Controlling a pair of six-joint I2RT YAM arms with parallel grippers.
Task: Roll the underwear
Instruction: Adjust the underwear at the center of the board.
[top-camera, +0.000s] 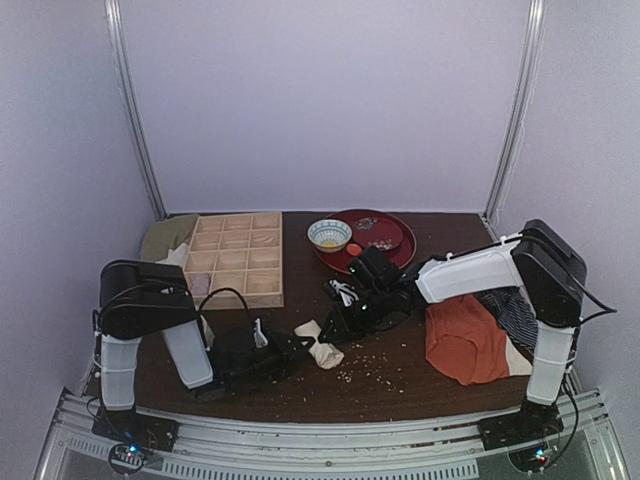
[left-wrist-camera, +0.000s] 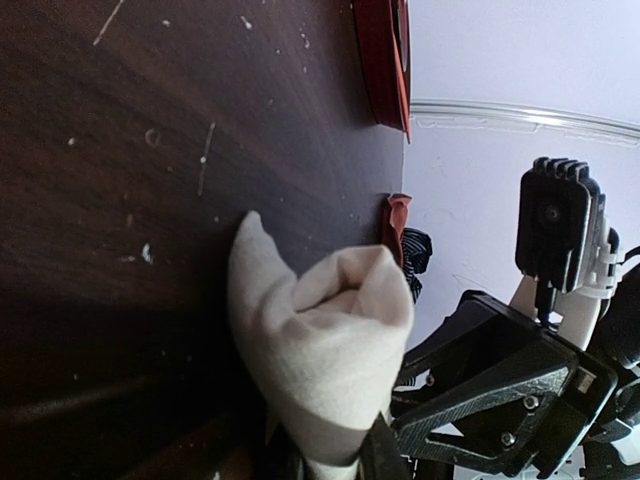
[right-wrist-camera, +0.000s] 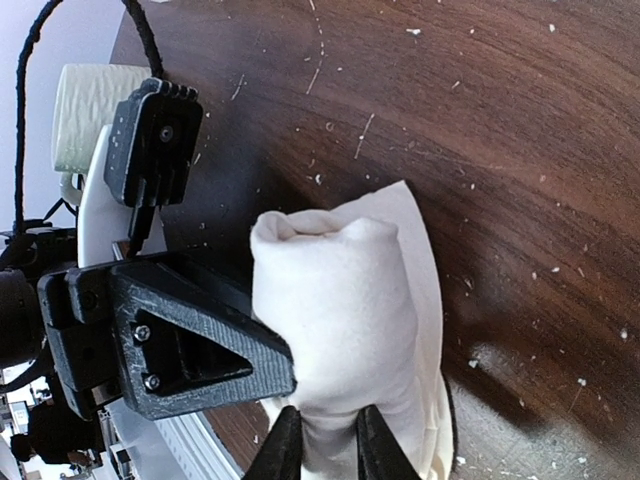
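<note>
The underwear is a cream roll lying on the dark table at the centre front. My left gripper holds its middle from the left and my right gripper holds it from the right. In the left wrist view the roll stands up from my left gripper, with a loose flap at its left. In the right wrist view my right gripper pinches the narrowed middle of the roll between two dark fingertips. No tan label shows.
A wooden compartment tray stands back left, with an olive cloth at its left. A patterned bowl and a red plate are at the back centre. An orange-red garment and a dark striped cloth lie right. Crumbs dot the table.
</note>
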